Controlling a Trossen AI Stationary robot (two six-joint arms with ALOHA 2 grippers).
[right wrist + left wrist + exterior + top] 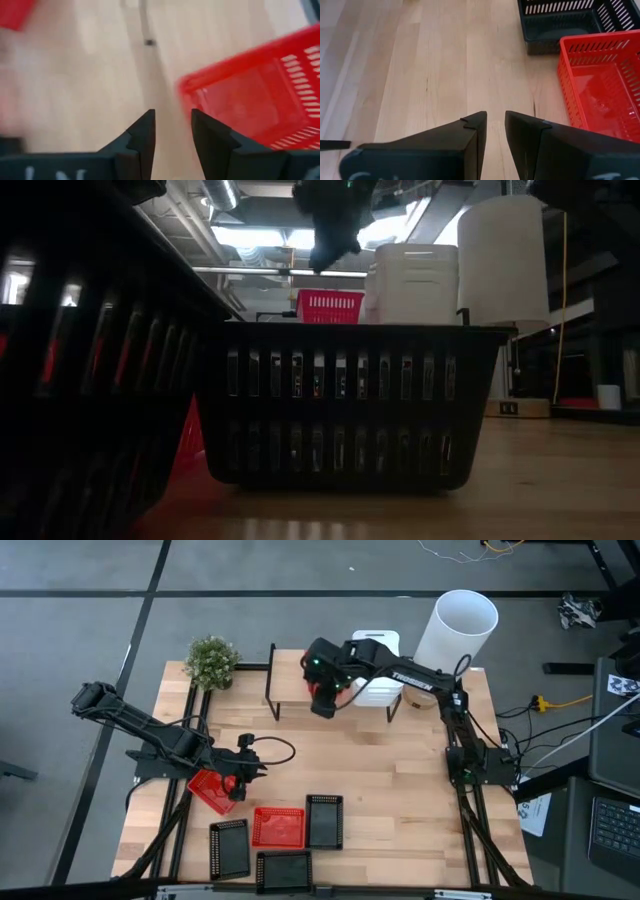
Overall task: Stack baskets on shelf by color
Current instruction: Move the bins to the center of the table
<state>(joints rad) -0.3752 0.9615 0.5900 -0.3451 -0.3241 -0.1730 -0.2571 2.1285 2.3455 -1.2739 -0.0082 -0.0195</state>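
The right hand (324,705), jaws narrowly apart and empty, hangs over the red basket (250,95) on the shelf (290,675), while the left hand (243,768), also slightly open, is nearer the worktop's red baskets (278,828).

You see a light-wood bench (400,770) standing on a grey floor (80,630) that is crossed by dark lines. At the bench's far left corner stands a small green plant (211,660). At the far right corner stands a tall white cylinder (456,628), open at the top; in the low view it rises at the right, in front of the ceiling lights. To the right of the bench, on the floor, you see a yellow cable (565,700), some white cables and part of a laptop keyboard (613,825). A crumpled grey thing (578,610) lies at the far right; what it is you cannot tell.
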